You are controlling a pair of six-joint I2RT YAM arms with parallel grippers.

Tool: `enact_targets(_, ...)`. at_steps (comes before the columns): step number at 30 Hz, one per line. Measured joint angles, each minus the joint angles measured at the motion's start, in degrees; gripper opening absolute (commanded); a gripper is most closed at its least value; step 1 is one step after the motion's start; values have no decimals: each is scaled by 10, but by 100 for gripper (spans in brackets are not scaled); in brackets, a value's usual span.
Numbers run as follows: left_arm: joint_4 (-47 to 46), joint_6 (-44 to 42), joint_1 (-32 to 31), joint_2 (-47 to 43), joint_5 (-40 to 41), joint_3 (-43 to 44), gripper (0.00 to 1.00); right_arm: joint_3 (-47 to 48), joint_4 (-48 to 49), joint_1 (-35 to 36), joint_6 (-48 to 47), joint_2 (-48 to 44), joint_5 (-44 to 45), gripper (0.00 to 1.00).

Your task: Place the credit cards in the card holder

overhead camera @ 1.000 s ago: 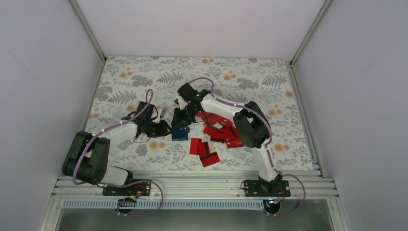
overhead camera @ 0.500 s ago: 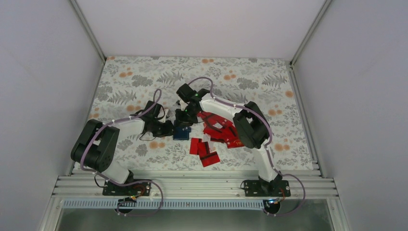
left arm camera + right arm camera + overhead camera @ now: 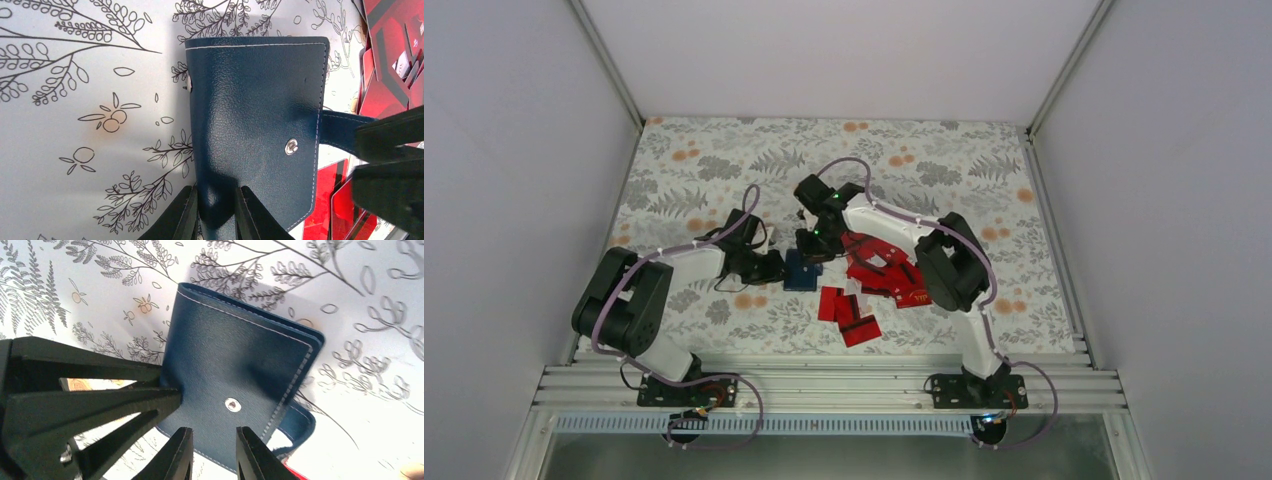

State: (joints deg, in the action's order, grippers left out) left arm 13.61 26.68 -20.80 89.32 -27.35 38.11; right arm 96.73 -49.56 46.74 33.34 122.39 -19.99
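Card holder (image 3: 260,100) is pinched by one edge between the left gripper's (image 3: 216,194) jaws. Right gripper (image 3: 212,434) jaws sit narrowly apart at its strap-side edge, can't tell if they're gripping. Credit cards (image 3: 860,325) lie just beside them.

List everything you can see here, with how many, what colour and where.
card holder: one, navy blue, flat on the table's middle, snap stud showing
credit cards: a dozen or so, red, loose heap right of the holder
table: one, grey floral print, under everything
left arm and right arm: white with black joints, reaching from the near rail
left claw: one, black, fingers at the holder's edge, grip unclear
right claw: one, black, fingers at the strap-side edge, grip unclear
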Motion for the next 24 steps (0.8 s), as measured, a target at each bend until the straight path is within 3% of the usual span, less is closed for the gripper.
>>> enact_targets(4, 1, 0, 0, 0, 1, 0, 19, -20, -4, -2, -15, -24, 23, 25)
enact_targets(8, 3, 2, 0, 0, 3, 2, 19, -75, 10, -12, -33, -55, 19, 33)
enact_targets(13, 8, 5, -3, 0, 7, 7, 20, -130, 56, -32, -57, -64, -21, 36)
enact_targets(24, 29, 7, -10, 0, 14, 38, 30, -177, 147, -65, -101, -64, -117, 38)
